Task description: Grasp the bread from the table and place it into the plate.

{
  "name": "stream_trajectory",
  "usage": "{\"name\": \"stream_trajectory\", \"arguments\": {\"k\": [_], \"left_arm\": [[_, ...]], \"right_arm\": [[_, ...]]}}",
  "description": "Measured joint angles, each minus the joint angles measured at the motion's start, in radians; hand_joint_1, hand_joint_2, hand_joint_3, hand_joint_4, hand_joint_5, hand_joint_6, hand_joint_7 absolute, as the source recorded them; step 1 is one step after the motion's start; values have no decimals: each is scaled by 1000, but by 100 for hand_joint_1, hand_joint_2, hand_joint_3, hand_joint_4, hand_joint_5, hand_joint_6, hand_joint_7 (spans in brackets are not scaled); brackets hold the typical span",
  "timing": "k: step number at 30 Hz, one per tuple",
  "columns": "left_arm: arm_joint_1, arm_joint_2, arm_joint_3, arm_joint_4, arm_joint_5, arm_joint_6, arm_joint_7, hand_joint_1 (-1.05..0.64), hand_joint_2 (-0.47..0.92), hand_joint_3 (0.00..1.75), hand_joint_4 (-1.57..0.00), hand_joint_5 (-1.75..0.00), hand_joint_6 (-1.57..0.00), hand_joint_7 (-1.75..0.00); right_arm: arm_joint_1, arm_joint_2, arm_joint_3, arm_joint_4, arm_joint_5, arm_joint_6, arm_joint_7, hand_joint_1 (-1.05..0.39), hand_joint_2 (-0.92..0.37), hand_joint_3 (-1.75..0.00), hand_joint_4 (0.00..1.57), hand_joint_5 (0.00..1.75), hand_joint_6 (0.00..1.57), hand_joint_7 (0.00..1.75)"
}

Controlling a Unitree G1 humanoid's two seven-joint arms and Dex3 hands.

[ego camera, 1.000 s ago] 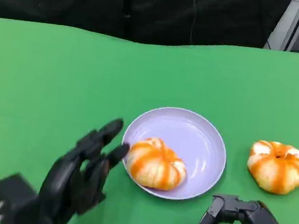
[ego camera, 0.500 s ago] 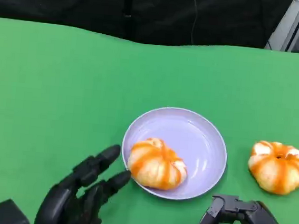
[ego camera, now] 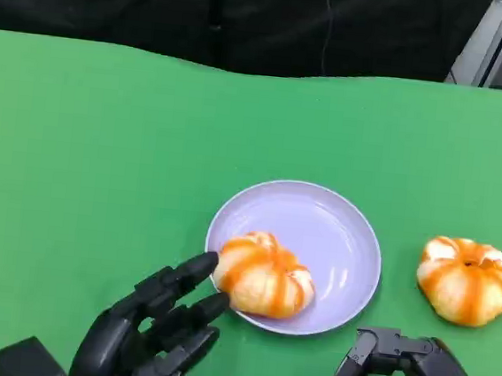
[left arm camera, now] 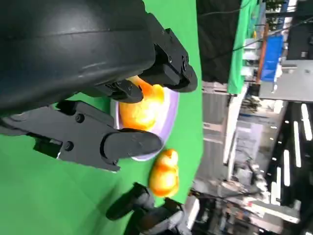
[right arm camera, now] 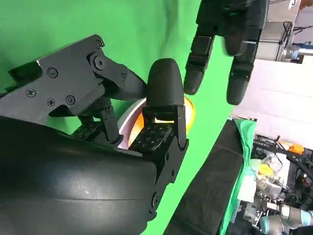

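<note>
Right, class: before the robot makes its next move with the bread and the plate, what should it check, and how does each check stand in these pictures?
1. One bread already lies in the plate: ok.
2. The second bread rests on the green table, to the plate's right: not ok, not yet placed.
3. The left hand holds nothing, fingers apart, near the plate's left rim: ok. Whether its fingertips touch the bread in the plate: cannot tell.
4. The right hand holds nothing: ok. It sits near the front edge, apart from the second bread.
5. Bare room in the plate beside the first bread: ok.
</note>
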Motion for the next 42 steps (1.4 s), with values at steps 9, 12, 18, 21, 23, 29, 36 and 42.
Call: {"name": "stream_trajectory", "arguments": {"k": [9,12,18,21,23,29,36,42], "left_arm": [[0,11,-17,0,112,-45,48,2,92,43,-106,-6,-92,-4],[-1,13,-21,5,135,-66,65,1,91,45,-129,-17,-122,-12],[-14,23,-22,66,161,-146,72,2,72,80,-100,-122,-115,-81],[-25,24,-28,86,178,-170,84,0,64,94,-96,-139,-102,-111],[-29,25,-31,89,185,-177,84,0,59,102,-94,-148,-98,-121],[-49,31,-31,108,181,-184,84,-3,53,115,-94,-156,-97,-129],[-73,34,-30,128,173,-185,84,-5,52,117,-93,-160,-97,-132],[-88,42,-29,143,166,-195,83,-5,53,118,-92,-159,-95,-131]], "right_arm": [[0,0,0,0,-2,0,-3,-14,-61,-96,80,148,84,118],[0,0,0,-1,-2,1,-2,-14,-61,-96,80,149,84,118],[0,0,0,-1,-1,1,-2,-14,-60,-98,79,149,83,120],[0,0,0,-1,0,1,-1,-14,-59,-99,79,149,83,121],[0,0,0,-1,0,1,-1,-14,-59,-99,79,150,83,121],[0,0,0,-1,0,2,-1,-15,-59,-99,79,150,82,121],[0,-1,0,-2,0,2,0,-14,-60,-98,80,149,83,120],[0,-2,0,-2,0,2,0,-14,-60,-97,80,148,83,119]]}}
